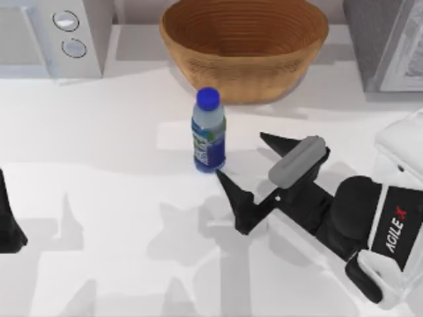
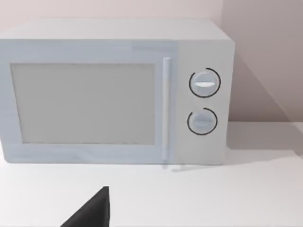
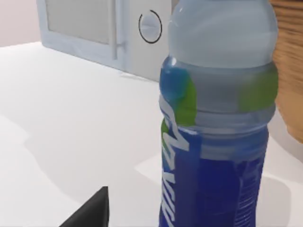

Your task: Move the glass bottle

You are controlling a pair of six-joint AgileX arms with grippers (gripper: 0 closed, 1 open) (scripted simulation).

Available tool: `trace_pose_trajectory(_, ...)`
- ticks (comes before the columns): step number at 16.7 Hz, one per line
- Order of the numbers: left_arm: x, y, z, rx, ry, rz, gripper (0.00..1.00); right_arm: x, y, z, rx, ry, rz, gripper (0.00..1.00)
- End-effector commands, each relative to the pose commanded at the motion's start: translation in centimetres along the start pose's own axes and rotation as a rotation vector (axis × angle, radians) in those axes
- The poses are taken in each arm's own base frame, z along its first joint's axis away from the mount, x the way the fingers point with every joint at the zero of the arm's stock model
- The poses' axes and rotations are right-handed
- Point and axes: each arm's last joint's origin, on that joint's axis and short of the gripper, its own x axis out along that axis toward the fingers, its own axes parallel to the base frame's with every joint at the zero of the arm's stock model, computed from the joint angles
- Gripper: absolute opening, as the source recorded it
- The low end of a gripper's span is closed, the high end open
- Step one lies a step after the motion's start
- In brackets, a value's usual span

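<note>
- The right gripper [image 1: 240,156] has its jaws spread wide with nothing between them. One fingertip sits just beside the foot of the bottle, the other points off toward the bowl side, so it's lined up next to the bottle but not around it yet.
- The glass bottle [image 1: 209,132] stands upright on the counter [image 1: 119,198], just in front of the woven bowl [image 1: 244,46] and apart from it. In the right wrist view the bottle [image 3: 218,118] is right up close.
- Handling guess: glass with liquid inside, so stiff, a bit heavy for its size, smooth and probably slippery. Tall and narrow too, so a nudge at the base could tip it. I'd grab around the labelled lower body, not the blue cap [image 1: 208,98].
- The left gripper [image 1: 10,224] is parked at the left edge of the counter, facing the microwave [image 2: 113,90]. Can't tell how its jaws stand.
</note>
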Motion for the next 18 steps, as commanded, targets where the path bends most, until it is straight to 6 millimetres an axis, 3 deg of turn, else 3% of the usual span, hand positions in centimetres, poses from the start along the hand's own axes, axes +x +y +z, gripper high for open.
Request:
trace_pose_trajectory(10, 0.0, 0.0, 0.0, 0.0, 0.0, 0.0, 1.0, 8.6, 0.1, 0.0, 0.0, -0.001, 0.002, 1.0)
trace_pose_trajectory(16, 0.0, 0.0, 0.0, 0.0, 0.0, 0.0, 1.0, 9.2, 0.1, 0.1, 0.0, -0.001, 0.002, 1.0)
trace_pose_trajectory(18, 0.0, 0.0, 0.0, 0.0, 0.0, 0.0, 1.0, 9.2, 0.1, 0.1, 0.0, -0.001, 0.002, 0.85)
